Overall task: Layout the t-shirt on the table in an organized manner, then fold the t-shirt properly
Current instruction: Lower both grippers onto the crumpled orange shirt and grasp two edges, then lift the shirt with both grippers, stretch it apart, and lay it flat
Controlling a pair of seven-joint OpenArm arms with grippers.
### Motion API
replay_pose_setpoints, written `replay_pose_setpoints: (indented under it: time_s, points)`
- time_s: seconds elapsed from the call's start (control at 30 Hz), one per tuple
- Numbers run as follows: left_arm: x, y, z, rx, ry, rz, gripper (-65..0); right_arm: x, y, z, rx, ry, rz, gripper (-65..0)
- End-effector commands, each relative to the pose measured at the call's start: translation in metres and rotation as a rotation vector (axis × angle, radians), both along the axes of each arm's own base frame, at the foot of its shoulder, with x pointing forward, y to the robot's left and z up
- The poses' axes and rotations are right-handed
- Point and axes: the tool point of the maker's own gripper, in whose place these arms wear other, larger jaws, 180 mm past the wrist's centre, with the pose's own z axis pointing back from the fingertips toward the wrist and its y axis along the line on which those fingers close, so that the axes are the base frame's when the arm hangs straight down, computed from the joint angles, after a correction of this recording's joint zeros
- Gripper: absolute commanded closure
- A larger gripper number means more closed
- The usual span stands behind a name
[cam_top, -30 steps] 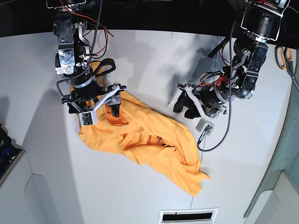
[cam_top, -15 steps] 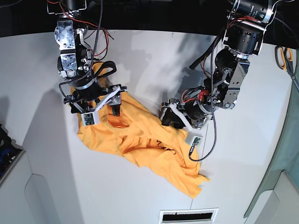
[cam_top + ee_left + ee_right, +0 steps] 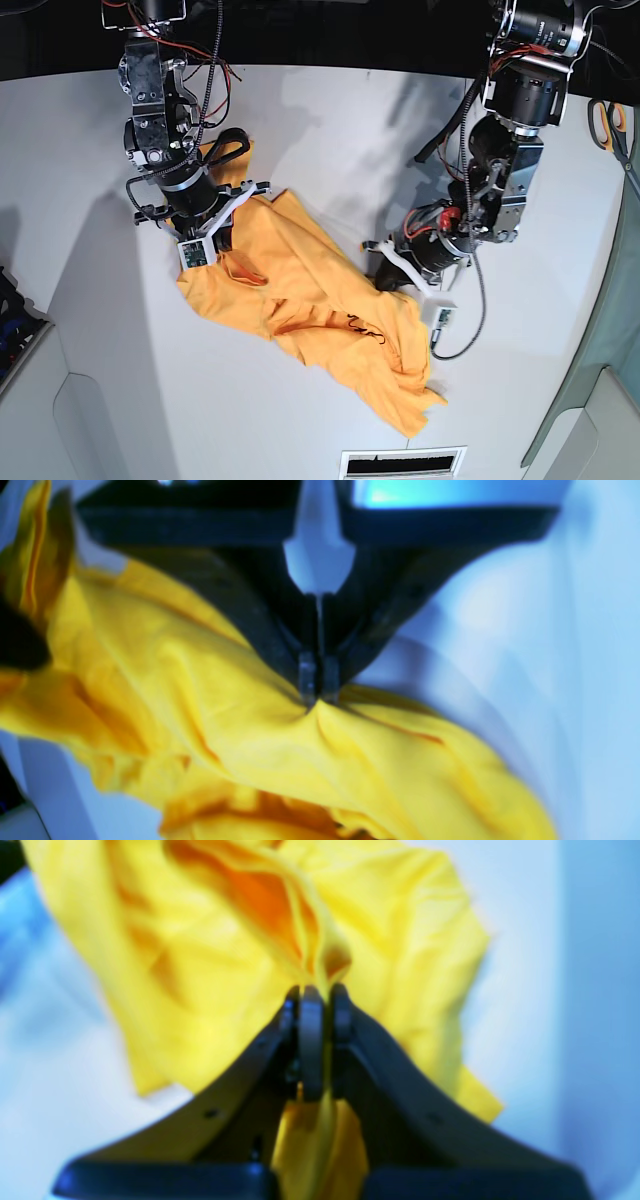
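Vent: a slotted grille (image 3: 403, 462) sat at the near edge of the bench (image 3: 320, 130), just beside the shirt's lowest corner.
Shirt position: the orange t-shirt (image 3: 310, 300) lay crumpled on the white bench, roughly at its middle, between the two arms.
Shirt axis: its long axis ran diagonally in the base view, from the far left end under the right claw down to a pointed corner at the near right.
Shirt surface: bunched and folded over itself, with thin black markings showing near the middle of the heap.
Left claw: the left claw (image 3: 318, 692) was pressed together on a pinch of cloth at the shirt's right edge; the fabric puckered into radiating creases at the tips. In the base view it sat at (image 3: 388, 272).
Right claw: the right claw (image 3: 317, 997) was clamped on a fold of the t-shirt, with cloth passing between the fingers (image 3: 311, 1040) and hanging behind them. In the base view it sat at (image 3: 222, 240), on the shirt's far left end.
Scissors: a pair with orange handles (image 3: 610, 125) lay at the far right of the bench, well apart from the shirt.
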Motion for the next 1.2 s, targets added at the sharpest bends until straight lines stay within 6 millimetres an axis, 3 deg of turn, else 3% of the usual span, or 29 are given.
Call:
replay_pose_setpoints:
  time_s: [0.0, 0.1, 0.33, 0.53, 0.67, 0.87, 0.97, 1.17]
  points:
    - [0.019, 0.013, 0.029, -0.019, -0.075, 0.023, 0.0, 0.013, 0.0, 0.022, 0.012, -0.069, -0.004, 0.0]
    - [0.019, 0.031, 0.05, -0.013, -0.1, -0.017, 0.0, 0.015, -0.002, 0.036, -0.003, -0.077, -0.007, 0.0]
    - [0.013, 0.052, 0.099, 0.023, -0.178, -0.152, 0.0, 0.024, -0.017, 0.073, -0.023, -0.136, -0.046, 0.0]
    - [0.01, 0.068, 0.138, 0.09, -0.258, -0.229, 0.0, 0.025, -0.048, 0.075, 0.002, -0.137, -0.136, 0.0]
    - [0.006, 0.066, 0.164, 0.118, -0.313, -0.276, 0.0, 0.024, -0.061, 0.075, 0.059, -0.125, -0.166, 0.0]
    - [-0.004, 0.054, 0.187, 0.156, -0.371, -0.33, 0.0, 0.012, -0.072, 0.066, 0.098, -0.088, -0.19, 0.0]
    - [-0.014, 0.051, 0.2, 0.16, -0.417, -0.335, 0.0, 0.003, -0.072, 0.061, 0.116, -0.072, -0.18, 0.0]
    - [-0.039, 0.062, 0.226, 0.188, -0.497, -0.3, 0.0, -0.024, -0.048, 0.06, 0.197, -0.052, -0.075, 0.0]
